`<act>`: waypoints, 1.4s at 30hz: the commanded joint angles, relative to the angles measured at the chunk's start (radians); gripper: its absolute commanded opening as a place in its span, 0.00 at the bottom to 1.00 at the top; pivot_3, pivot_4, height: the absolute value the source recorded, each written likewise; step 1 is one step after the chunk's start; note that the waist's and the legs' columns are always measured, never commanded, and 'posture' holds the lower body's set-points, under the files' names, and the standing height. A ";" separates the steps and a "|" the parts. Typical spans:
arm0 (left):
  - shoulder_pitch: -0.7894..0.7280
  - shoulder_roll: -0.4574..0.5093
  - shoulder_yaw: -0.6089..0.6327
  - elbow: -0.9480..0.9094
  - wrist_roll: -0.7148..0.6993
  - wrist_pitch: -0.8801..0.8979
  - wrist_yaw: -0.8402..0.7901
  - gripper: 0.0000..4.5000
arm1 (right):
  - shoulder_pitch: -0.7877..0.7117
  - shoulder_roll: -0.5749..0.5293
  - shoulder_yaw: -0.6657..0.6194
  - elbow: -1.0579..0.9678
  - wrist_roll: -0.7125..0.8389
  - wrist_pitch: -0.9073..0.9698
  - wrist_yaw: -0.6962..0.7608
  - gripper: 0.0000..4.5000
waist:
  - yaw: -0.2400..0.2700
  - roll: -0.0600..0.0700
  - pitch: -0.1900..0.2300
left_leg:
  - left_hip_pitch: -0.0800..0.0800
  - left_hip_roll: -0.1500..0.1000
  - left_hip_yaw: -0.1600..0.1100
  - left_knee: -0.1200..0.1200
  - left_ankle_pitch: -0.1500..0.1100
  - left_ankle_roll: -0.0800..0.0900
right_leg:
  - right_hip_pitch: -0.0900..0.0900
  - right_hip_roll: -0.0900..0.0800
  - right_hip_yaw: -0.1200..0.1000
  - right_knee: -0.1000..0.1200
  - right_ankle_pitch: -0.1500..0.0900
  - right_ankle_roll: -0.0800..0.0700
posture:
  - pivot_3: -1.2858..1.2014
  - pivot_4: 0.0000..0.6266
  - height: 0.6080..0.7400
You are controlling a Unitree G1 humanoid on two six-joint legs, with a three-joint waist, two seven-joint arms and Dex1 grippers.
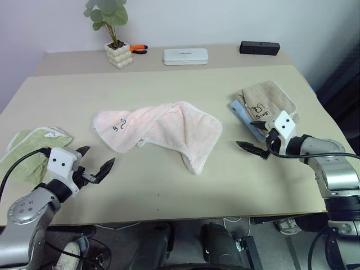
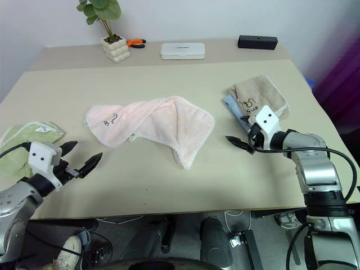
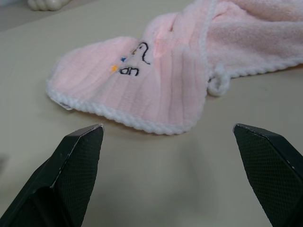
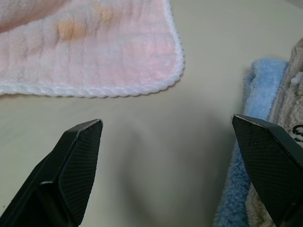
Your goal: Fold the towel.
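Pre-grasp: both grippers empty, jaws wide, towel rumpled mid-table.

Left gripper at 8 o'clock and right gripper at 4 o'clock hover over the table, each just short of the towel, which lies unfolded at centre, its pointed corner toward 6. Next move, I judge: pinch its near edge or corners and flatten before folding. Dark stitched mark on towel, unreadable. Green towel at 9; tan towel on blue cloth at 3, mark unreadable. Far edge: plant, white case, black box.
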 commanded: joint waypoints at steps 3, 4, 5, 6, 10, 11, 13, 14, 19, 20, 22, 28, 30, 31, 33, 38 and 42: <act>-0.012 -0.007 -0.007 -0.024 0.012 -0.008 0.014 1.00 | -0.016 -0.018 -0.007 -0.023 -0.001 -0.015 -0.001 0.98 | 0.000 0.000 0.000 | 0.000 0.000 0.000 0.000 0.000 0.000 | 0.000 0.000 0.000 0.000 0.000 0.000 | 0.52 0.24 1.00; -0.011 -0.012 -0.010 -0.026 0.013 -0.010 0.017 1.00 | -0.019 -0.016 -0.002 -0.026 -0.004 -0.014 -0.003 0.98 | 0.000 0.000 0.000 | 0.000 0.000 0.000 0.000 0.000 0.000 | 0.000 0.000 0.000 0.000 0.000 0.000 | 0.52 0.24 1.00; -0.009 -0.017 -0.014 -0.029 0.015 -0.011 0.020 1.00 | -0.024 -0.013 0.003 -0.029 -0.006 -0.014 -0.004 0.98 | 0.000 0.000 0.000 | 0.000 0.000 0.000 0.000 0.000 0.000 | 0.000 0.000 0.000 0.000 0.000 0.000 | 0.52 0.24 1.00; -0.008 -0.022 -0.019 -0.032 0.017 -0.013 0.022 1.00 | -0.032 -0.008 0.009 -0.030 -0.008 -0.012 -0.006 0.98 | 0.000 0.000 0.000 | 0.000 0.000 0.001 0.000 0.000 0.000 | 0.000 0.000 0.001 0.000 0.000 0.000 | 0.52 0.24 1.00; -0.022 -0.027 -0.038 -0.044 0.021 -0.011 0.026 1.00 | -0.062 0.010 0.033 -0.029 -0.018 -0.009 -0.020 0.98 | 0.000 0.000 0.000 | 0.000 0.000 0.001 0.000 0.000 0.000 | 0.000 0.000 0.001 0.000 0.000 0.000 | 0.52 0.24 1.00; -0.025 -0.024 -0.045 -0.046 0.024 -0.011 0.022 1.00 | -0.064 0.013 0.037 -0.032 -0.018 -0.009 -0.024 0.98 | 0.000 -0.001 0.000 | 0.000 0.001 0.001 0.000 0.000 0.000 | 0.000 0.000 0.001 0.000 0.000 0.000 | 0.52 0.24 1.00; -0.027 0.003 -0.088 -0.056 0.049 -0.014 -0.008 1.00 | -0.065 0.023 0.046 -0.043 -0.019 -0.005 -0.034 0.98 | 0.002 -0.001 0.000 | 0.000 0.001 0.001 0.000 0.000 0.000 | -0.001 0.000 0.001 0.000 0.000 0.000 | 0.52 0.24 1.00; -0.027 0.023 -0.114 -0.057 0.078 -0.026 -0.022 1.00 | -0.063 0.027 0.050 -0.047 -0.018 -0.005 -0.039 0.98 | 0.002 -0.001 0.000 | 0.000 0.001 0.001 0.000 0.000 0.000 | -0.001 0.000 0.001 0.000 0.000 0.000 | 0.52 0.24 1.00; -0.128 0.082 -0.190 0.019 0.171 -0.026 -0.019 1.00 | -0.051 0.053 0.059 -0.091 -0.010 0.016 -0.074 0.98 | 0.012 -0.001 0.000 | 0.000 0.001 0.002 0.000 0.000 0.000 | -0.001 0.001 0.001 0.000 0.000 -0.001 | 0.52 0.24 1.00; -0.160 0.095 -0.212 0.055 0.208 -0.041 -0.016 1.00 | -0.047 0.057 0.058 -0.101 -0.007 0.022 -0.081 0.98 | 0.016 -0.001 0.000 | 0.000 0.001 0.002 0.000 0.000 0.000 | -0.001 0.001 0.001 0.000 0.001 -0.001 | 0.52 0.24 1.00; -0.226 0.111 -0.252 0.137 0.267 -0.070 -0.011 1.00 | -0.037 0.063 0.057 -0.118 -0.005 0.031 -0.092 0.98 | 0.021 0.000 0.000 | 0.000 0.001 0.002 0.000 0.000 0.000 | -0.001 0.001 0.002 0.000 0.001 -0.001 | 0.52 0.24 1.00; -0.393 0.106 -0.337 0.356 0.344 -0.132 -0.036 1.00 | -0.003 0.077 0.041 -0.166 0.006 0.051 -0.131 0.98 | 0.022 -0.001 0.000 | -0.001 0.001 0.003 0.000 -0.001 0.001 | -0.003 0.002 0.003 0.000 0.002 0.002 | 0.52 0.24 1.00; -0.433 0.099 -0.353 0.413 0.346 -0.150 -0.054 1.00 | 0.011 0.082 0.040 -0.183 0.007 0.057 -0.144 0.98 | 0.022 -0.001 0.000 | -0.001 0.001 0.003 0.000 -0.001 0.001 | -0.003 0.001 0.003 0.000 0.003 0.002 | 0.52 0.24 1.00; -0.449 0.093 -0.357 0.436 0.340 -0.157 -0.064 1.00 | 0.019 0.085 0.041 -0.194 0.007 0.060 -0.151 0.98 | 0.021 -0.001 0.000 | -0.001 0.001 0.003 0.000 -0.001 0.001 | -0.003 0.001 0.003 0.000 0.003 0.002 | 0.52 0.24 1.00; -0.469 0.086 -0.361 0.467 0.335 -0.167 -0.076 1.00 | 0.029 0.088 0.042 -0.207 0.008 0.065 -0.159 0.98 | 0.021 0.000 0.000 | -0.001 0.001 0.003 0.000 -0.001 0.001 | -0.003 0.001 0.003 0.000 0.003 0.003 | 0.52 0.24 1.00; -0.480 0.079 -0.359 0.499 0.337 -0.192 -0.097 0.61 | 0.040 0.098 0.045 -0.229 0.014 0.073 -0.179 1.00 | 0.018 0.000 0.000 | -0.001 0.001 0.003 0.000 0.000 0.001 | -0.003 0.002 0.003 0.001 0.003 0.003 | 0.52 0.24 1.00; -0.464 0.086 -0.340 0.499 0.338 -0.208 -0.097 0.17 | 0.037 0.106 0.056 -0.239 0.017 0.079 -0.186 1.00 | 0.019 0.000 0.000 | -0.001 0.001 0.003 0.000 0.000 0.001 | -0.003 0.002 0.003 0.001 0.003 0.003 | 0.52 0.24 1.00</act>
